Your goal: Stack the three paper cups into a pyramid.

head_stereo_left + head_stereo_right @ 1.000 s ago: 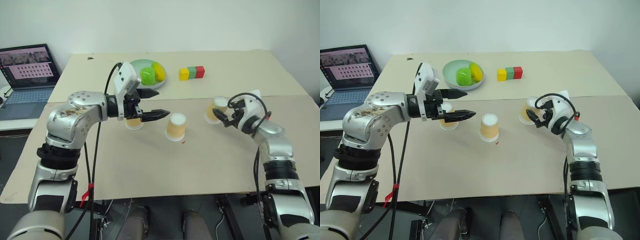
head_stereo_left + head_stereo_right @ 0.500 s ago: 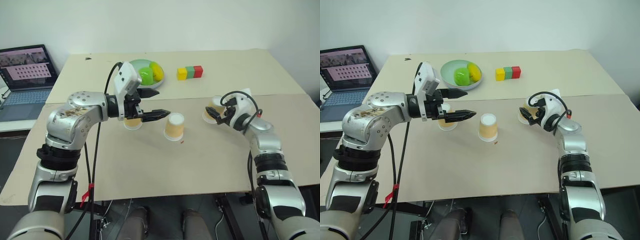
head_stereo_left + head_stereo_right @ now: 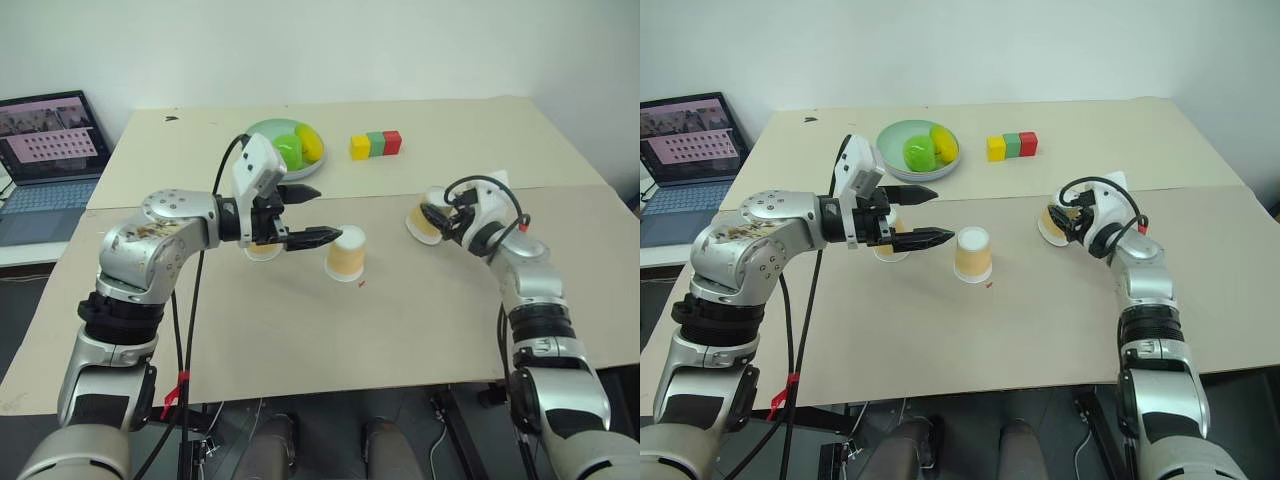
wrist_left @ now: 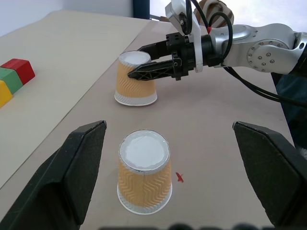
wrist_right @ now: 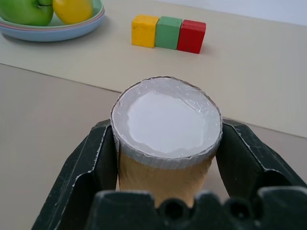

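Three paper cups stand upside down in a row on the tan table (image 3: pixel 300 330). My right gripper (image 3: pixel 432 218) is shut on the right cup (image 5: pixel 165 124), with a black finger pressed against each side; the cup rests on the table. The middle cup (image 3: pixel 347 253) stands free. Just left of it my left gripper (image 3: pixel 328 210) hovers open, pointing toward it. In the left wrist view that cup (image 4: pixel 144 177) sits between the wide-spread fingers (image 4: pixel 81 163). The left cup (image 3: pixel 265 248) is partly hidden behind my left gripper.
A green bowl (image 3: pixel 270 135) holding a green apple and a yellow fruit sits at the back. A row of yellow, green and red cubes (image 3: pixel 375 145) lies to its right. A laptop (image 3: pixel 45 150) stands off the table's left side.
My right gripper has closed onto the right cup. The left arm has not moved, and the cups stay where they were.
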`<state>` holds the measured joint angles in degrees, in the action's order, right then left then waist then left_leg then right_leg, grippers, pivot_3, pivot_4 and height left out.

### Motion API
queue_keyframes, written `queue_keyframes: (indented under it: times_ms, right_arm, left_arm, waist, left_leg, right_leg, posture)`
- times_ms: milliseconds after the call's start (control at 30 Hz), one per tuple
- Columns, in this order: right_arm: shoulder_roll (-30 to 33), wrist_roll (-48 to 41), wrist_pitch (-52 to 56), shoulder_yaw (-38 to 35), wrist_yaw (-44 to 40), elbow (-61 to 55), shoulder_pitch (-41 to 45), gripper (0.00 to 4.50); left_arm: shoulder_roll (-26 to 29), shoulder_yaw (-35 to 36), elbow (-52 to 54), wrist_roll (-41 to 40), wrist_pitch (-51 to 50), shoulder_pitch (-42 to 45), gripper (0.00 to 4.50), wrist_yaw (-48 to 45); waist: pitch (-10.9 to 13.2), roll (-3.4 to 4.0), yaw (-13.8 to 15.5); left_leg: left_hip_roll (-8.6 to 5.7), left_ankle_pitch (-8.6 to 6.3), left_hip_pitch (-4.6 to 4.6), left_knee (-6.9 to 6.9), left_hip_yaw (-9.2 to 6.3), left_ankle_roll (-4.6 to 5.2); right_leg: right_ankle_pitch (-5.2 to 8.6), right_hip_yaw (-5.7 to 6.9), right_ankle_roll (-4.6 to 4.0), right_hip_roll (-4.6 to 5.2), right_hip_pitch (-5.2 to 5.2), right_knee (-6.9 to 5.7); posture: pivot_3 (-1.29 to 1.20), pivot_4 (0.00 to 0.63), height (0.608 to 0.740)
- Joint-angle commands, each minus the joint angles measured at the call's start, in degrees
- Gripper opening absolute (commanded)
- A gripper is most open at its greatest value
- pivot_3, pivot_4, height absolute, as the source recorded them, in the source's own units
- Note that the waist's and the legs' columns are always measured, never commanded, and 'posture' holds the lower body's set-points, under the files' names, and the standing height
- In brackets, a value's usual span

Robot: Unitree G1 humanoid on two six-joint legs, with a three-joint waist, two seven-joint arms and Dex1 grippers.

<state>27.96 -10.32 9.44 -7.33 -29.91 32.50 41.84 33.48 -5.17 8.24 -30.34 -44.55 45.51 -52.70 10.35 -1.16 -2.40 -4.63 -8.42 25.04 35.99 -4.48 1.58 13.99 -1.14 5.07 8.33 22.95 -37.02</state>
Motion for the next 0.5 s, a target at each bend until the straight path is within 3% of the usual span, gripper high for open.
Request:
queue_keyframes:
  times_ms: [33,233,500]
  right_arm:
    - [2.1,-3.4,4.8,-2.7,-1.4,-11.3,-2.3,2.97]
    - [9.0,-12.3,22.8,-3.6,-7.5,-35.7,-12.9,2.97]
    - [7.0,-14.7,29.4,-1.2,-5.5,-46.7,-19.4,2.97]
  left_arm:
    - [0.1,0.3,1.4,0.3,1.6,0.5,4.50,-0.6]
    - [0.3,0.2,0.5,0.5,2.1,0.7,4.50,-1.4]
    - [-0.9,-0.4,-0.8,1.4,2.8,1.5,4.50,-2.2]
  waist:
    - [0.0,0.00,0.0]
    - [0.0,0.01,0.4]
    - [0.0,0.00,0.3]
  left_leg:
    - [-0.01,0.00,0.00,0.00,0.00,0.00]
    - [0.00,0.00,0.11,0.01,0.00,0.01]
    - [0.05,0.00,0.09,0.08,0.01,0.01]
  right_leg:
    - [0.00,-0.01,0.00,0.00,0.01,0.00]
    - [0.01,-0.01,0.01,0.00,0.09,-0.02]
    - [-0.02,-0.02,0.01,-0.03,0.08,-0.06]
  posture:
    - [0.00,0.150,0.740]
    - [0.00,0.150,0.740]
    - [0.00,0.150,0.740]
